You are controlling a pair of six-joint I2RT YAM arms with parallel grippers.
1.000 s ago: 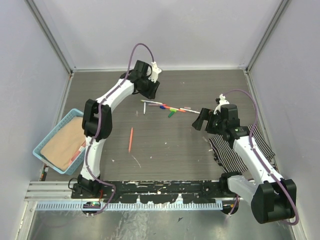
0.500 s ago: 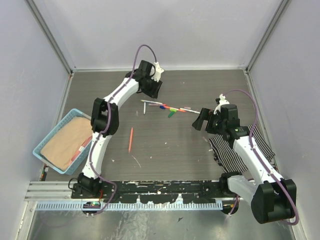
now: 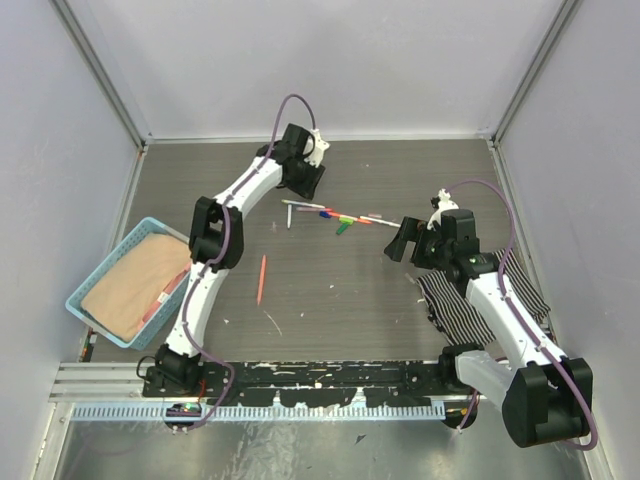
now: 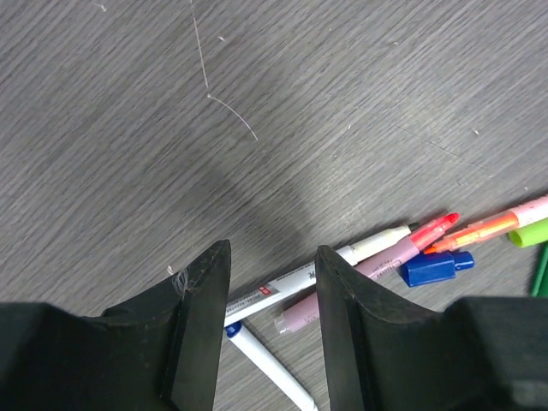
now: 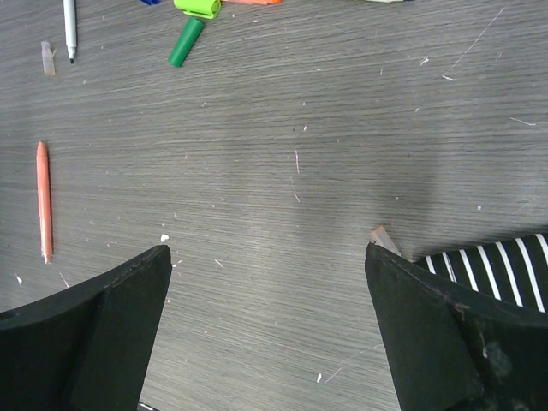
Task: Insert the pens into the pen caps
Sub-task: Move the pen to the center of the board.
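step: left arm lining up on the pens; nothing picked up, and no pen looks capped yet.
left gripper point(image 4: 272, 248): jaws partway apart, nothing between them, hanging low over the table point(image 3: 350, 290).
right gripper point(image 5: 267, 253): spread wide, empty, over bare wood just beside the striped cloth point(image 5: 505, 265).
pens: most lie in a loose pen row point(image 3: 335, 213) toward the far side of the table, caps mixed in. One orange pen point(image 3: 261, 278) lies alone, well apart, nearer the arm bases.
likely target: white-barrelled pen point(image 4: 317, 276) at the row's left end, flat on the table, showing in the gap between the left fingers.
long axis: in the left wrist view it slants from lower left to upper right. That is closer to in line with the jaws' closing direction than across it, so the wrist probably needs a turn before a clean pinch.
neighbours: pink pen point(image 4: 385, 259) with a red tip lies along its side, touching or just beside, can't tell. Second white pen point(image 4: 265, 364) sits lower in view, near the left finger. Blue cap point(image 4: 432, 268) is just beside the pink pen.
nearer arm: left, directly over the row's left end. The right gripper is near the right end but off it.
right-side option: green cap point(image 5: 186, 41) lies ahead of the open right fingers, apart from them.
risk: closing on two barrels at once.
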